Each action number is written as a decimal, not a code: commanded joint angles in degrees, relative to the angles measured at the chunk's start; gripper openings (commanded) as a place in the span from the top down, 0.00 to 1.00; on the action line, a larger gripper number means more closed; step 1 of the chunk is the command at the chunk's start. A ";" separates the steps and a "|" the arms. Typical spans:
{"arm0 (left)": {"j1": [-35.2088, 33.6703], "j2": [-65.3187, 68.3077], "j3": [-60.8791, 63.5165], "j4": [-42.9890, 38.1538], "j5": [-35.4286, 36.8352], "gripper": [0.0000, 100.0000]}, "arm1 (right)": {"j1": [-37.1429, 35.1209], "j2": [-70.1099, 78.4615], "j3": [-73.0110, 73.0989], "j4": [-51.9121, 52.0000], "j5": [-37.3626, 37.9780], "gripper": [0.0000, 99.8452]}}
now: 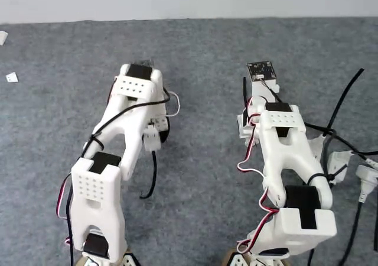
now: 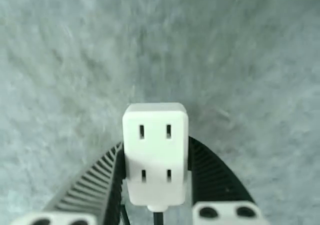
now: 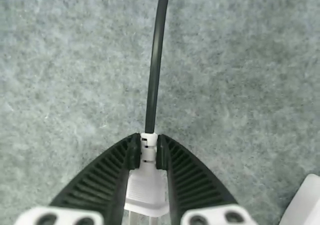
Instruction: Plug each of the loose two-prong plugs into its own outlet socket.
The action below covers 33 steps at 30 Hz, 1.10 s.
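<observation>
- The white outlet block [image 2: 155,120] has two sockets, each with two little slots.
- The left gripper [image 2: 156,146] holds it tight. Its black fingers [image 2: 210,175] press on both sides of the block.
- The block is just over the grey mat [image 2: 75,60].
- The right gripper [image 3: 148,140] is squeezed narrow around a white plug [image 3: 146,185].
- A black cord [image 3: 156,60] runs from that plug across the mat.
- A second plug [image 1: 367,176], also white, lies loose on the mat beside the right arm [image 1: 286,148].
- The left arm [image 1: 127,118] stands well apart from it.
</observation>
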 commanded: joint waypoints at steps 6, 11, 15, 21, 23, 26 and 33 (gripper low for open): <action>0.00 -3.60 13.05 -21.19 -3.87 0.99 | -0.66 -0.31 -2.11 -1.01 0.70 0.99; 0.00 -3.87 17.45 -23.74 -10.73 0.98 | -0.66 -0.22 -2.02 -1.01 0.70 0.99; 0.18 -3.69 19.56 -21.63 -16.18 0.94 | -1.19 1.27 -2.29 -1.01 0.79 0.99; -0.53 -5.71 21.49 -20.48 -18.20 0.69 | -1.27 1.71 -2.37 -1.01 2.29 0.99; -0.35 -6.68 22.20 -19.87 -21.45 0.65 | -1.36 1.71 -2.37 -1.01 2.37 0.99; -0.97 -10.11 22.55 -19.78 -23.12 0.64 | -1.71 1.71 -2.37 -1.01 2.64 0.99; -2.29 -24.18 26.77 -19.96 -23.12 0.64 | -2.15 1.71 -2.37 -1.10 2.73 0.99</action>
